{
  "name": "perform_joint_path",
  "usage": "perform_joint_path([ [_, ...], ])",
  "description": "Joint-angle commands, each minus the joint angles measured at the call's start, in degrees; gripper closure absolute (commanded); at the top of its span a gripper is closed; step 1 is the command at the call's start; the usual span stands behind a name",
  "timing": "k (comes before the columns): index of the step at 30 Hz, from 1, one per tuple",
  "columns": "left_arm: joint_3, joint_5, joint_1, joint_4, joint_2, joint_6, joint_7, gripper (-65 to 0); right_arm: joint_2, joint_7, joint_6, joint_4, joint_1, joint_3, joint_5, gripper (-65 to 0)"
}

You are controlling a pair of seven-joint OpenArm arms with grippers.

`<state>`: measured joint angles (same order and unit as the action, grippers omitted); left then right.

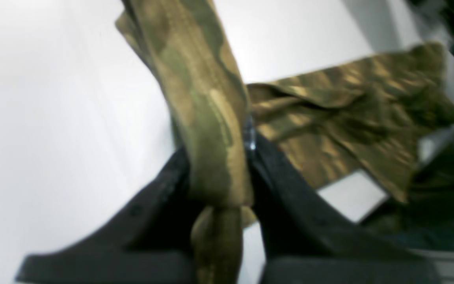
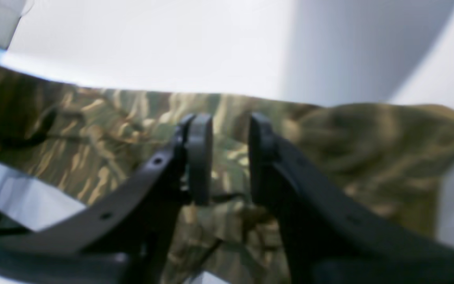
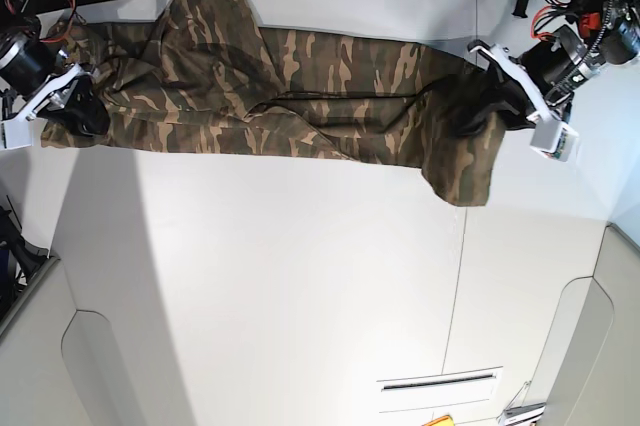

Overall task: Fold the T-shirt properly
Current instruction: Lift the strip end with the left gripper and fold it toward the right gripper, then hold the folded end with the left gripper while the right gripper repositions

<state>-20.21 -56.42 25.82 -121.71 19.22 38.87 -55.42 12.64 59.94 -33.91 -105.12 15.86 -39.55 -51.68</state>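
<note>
While the left tool [image 1: 219, 173] pinches it, the T-shirt [image 3: 300, 96] lies partly folded and rumpled.

No lettering, label, brand mark or number can be read anywhere: none on the camouflage-print cloth T-shirt [image 3: 300, 96], none on the plain white desk [image 3: 300, 286].

camouflage T-shirt [image 3: 290, 96], partly folded and rumpled, tabletop

T-shirt [image 3: 300, 96] in olive, brown and tan camouflage streaks, white table [image 3: 300, 296], black fingers [image 2: 199, 157]
</note>
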Motion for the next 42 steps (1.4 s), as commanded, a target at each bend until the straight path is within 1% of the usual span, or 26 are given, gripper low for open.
perform_joint_path([
  [1,1.7,-0.7,-0.3,-1.2,0.6,0.8,1.6,0.0,0.7,-0.8,-0.3,-1.0,-0.3,-1.3,-1.3,-16.3],
  [6,12.1,6.8,-0.3,-1.2,0.6,0.5,7.6,0.0,0.7,-0.7,0.3,-1.0,-0.2,-4.7,-1.2,-16.3],
  [7,13.9,7.9,-0.5,-1.2,0.6,-1.2,8.7,0.0,0.7,-0.6,0.3,-1.0,-0.2,-5.0,-1.2,-16.5],
  [8,15.8,8.9,-0.9,-1.2,0.4,-3.0,8.9,0.0,0.9,-0.5,0.3,-1.0,-0.2,-5.2,-1.2,-18.2],
  [9,17.5,10.7,-1.7,-1.2,-0.1,-4.4,8.9,0.0,1.0,-0.5,0.5,-1.0,-0.2,-5.2,-0.8,-21.3],
  [11,20.7,14.4,-3.4,-1.2,-1.9,-6.6,8.9,0.0,1.6,-0.6,0.8,-0.9,-0.2,-5.2,0.8,-28.9],
  [13,23.5,16.3,-4.9,-1.2,-3.6,-7.4,8.9,0.0,2.2,-0.6,1.1,-0.9,-0.2,-5.2,2.2,-35.3],
  [15,25.8,17.8,-5.9,-1.2,-5.2,-7.4,9.0,0.0,2.8,-0.6,1.2,-0.9,-0.2,-5.2,3.3,-36.9],
  [20,28.6,21.2,-6.0,-1.1,-9.2,-7.4,10.2,0.0,4.2,-1.3,2.3,-0.8,-0.1,-5.2,7.3,-36.9],
  [21,28.9,21.4,-6.0,-1.1,-9.9,-7.4,10.3,-1.0,4.3,-1.7,2.3,-0.8,-0.1,-5.2,8.0,-36.9],
  [25,30.5,21.5,-5.9,-1.1,-12.0,-7.4,10.7,-25.5,5.0,-2.8,2.9,-0.5,-0.1,-5.2,10.5,-36.9],
  [26,31.3,21.5,-5.9,-1.1,-12.2,-7.4,10.8,-30.3,5.2,-3.0,3.0,-0.1,-0.1,-5.2,10.9,-36.9],
  [27,32.4,21.5,-5.9,-1.0,-12.4,-7.4,11.0,-33.4,5.5,-3.3,3.2,0.6,-0.1,-5.2,11.0,-36.9],
  [28,33.5,21.5,-5.9,-0.9,-12.6,-7.4,11.4,-34.6,5.9,-3.7,3.6,1.8,-0.1,-5.2,11.0,-36.9],
  [31,37.0,21.6,-6.0,-0.5,-12.8,-7.4,12.7,-34.6,7.4,-5.4,3.7,6.9,-0.1,-5.2,11.0,-36.9],
  [34,39.2,23.2,-6.0,-0.5,-12.7,-7.4,13.0,-34.6,8.6,-6.2,3.7,12.0,-0.1,-5.2,10.1,-36.9],
  [37,39.4,25.4,-6.0,-0.5,-12.7,-7.4,13.0,-34.5,8.8,-6.1,3.6,15.7,-0.1,-5.2,7.9,-36.9],
  [39,39.3,26.4,-6.0,-0.5,-12.7,-7.4,13.0,-34.5,8.8,-6.1,2.4,17.7,-0.3,-5.2,6.3,-36.9],
  [42,39.3,27.1,-6.0,-0.5,-12.7,-7.4,13.0,-34.5,8.8,-6.1,1.9,20.6,-0.3,-4.5,4.2,-36.9],
])
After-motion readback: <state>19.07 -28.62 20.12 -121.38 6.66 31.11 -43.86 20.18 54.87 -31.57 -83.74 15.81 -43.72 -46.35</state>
